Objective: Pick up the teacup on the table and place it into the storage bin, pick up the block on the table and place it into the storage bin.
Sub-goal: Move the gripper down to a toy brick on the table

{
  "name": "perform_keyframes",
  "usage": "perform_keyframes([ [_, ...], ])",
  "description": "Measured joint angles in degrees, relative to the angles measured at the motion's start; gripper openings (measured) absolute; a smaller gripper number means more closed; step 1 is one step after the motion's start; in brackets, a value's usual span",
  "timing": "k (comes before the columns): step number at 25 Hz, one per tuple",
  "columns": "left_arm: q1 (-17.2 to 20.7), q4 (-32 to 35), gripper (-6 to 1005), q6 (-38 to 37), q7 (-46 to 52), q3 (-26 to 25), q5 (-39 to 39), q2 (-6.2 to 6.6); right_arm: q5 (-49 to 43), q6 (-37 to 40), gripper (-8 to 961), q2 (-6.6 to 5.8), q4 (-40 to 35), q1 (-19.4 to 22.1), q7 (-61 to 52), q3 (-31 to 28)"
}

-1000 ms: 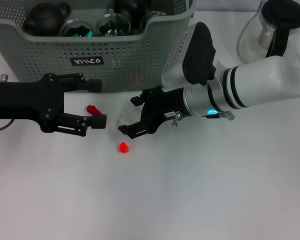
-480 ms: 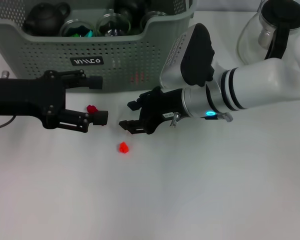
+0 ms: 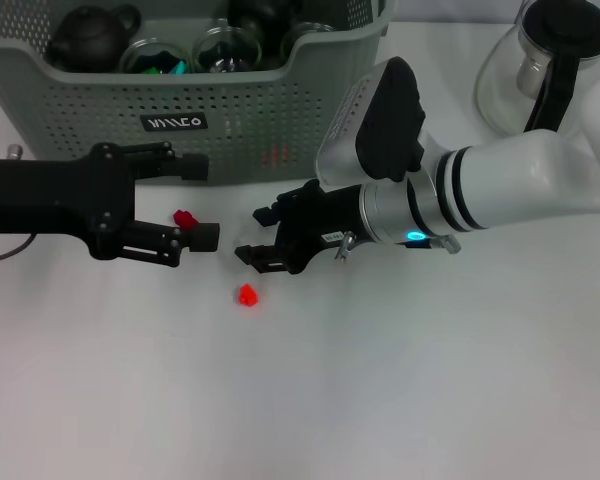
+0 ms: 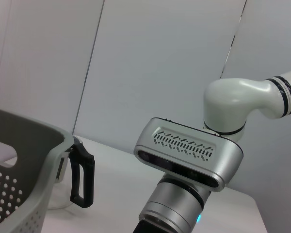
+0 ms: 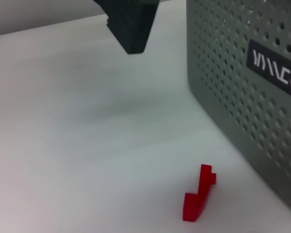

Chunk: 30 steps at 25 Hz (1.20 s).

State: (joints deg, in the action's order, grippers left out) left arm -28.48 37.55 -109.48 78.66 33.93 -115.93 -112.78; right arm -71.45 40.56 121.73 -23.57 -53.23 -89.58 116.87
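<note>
White table [image 3: 400, 380]: left tool released, right tool partly closed, beside storage bin [image 3: 100, 110].

Grey-green perforated storage bin [image 3: 100, 100] (black label, white lettering), 2 red blocks [image 3: 246, 294], white table [image 3: 380, 380]

We see the large grey-green perforated plastic storage bin [image 3: 180, 90] cut off by the head view's top edge, so its far rim stays out of sight; the dark teapot [image 3: 92, 35] and glass cups [image 3: 220, 47] inside show only their upper parts above the near wall. The glass carafe with black handle [image 3: 545, 60] is clipped at the top right. The dark red block [image 3: 185, 218] sits partly behind the left gripper [image 3: 198, 200]. The left wrist view shows only a corner of the bin [image 4: 24, 170].
</note>
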Motion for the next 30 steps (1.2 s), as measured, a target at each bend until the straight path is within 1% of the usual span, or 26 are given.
perform_keyframes([
  [6,-0.09,-0.61,948,0.38,-0.07,0.0,0.0,-0.1,2.19,-1.2,542,0.0,0.01,0.29,-0.45,2.24],
  [11,-0.17,-0.64,947,0.41,-0.09,0.0,0.0,-0.49,2.83,-1.36,533,0.0,0.01,0.46,-0.47,3.45],
  [23,-0.18,-0.64,947,0.41,-0.09,0.0,0.0,-0.89,2.9,-1.42,513,0.0,0.01,0.77,-0.51,3.87],
  [30,-0.17,-0.64,947,0.4,-0.09,0.0,0.0,-0.88,2.9,-1.33,501,0.0,0.01,0.76,-0.51,3.89],
])
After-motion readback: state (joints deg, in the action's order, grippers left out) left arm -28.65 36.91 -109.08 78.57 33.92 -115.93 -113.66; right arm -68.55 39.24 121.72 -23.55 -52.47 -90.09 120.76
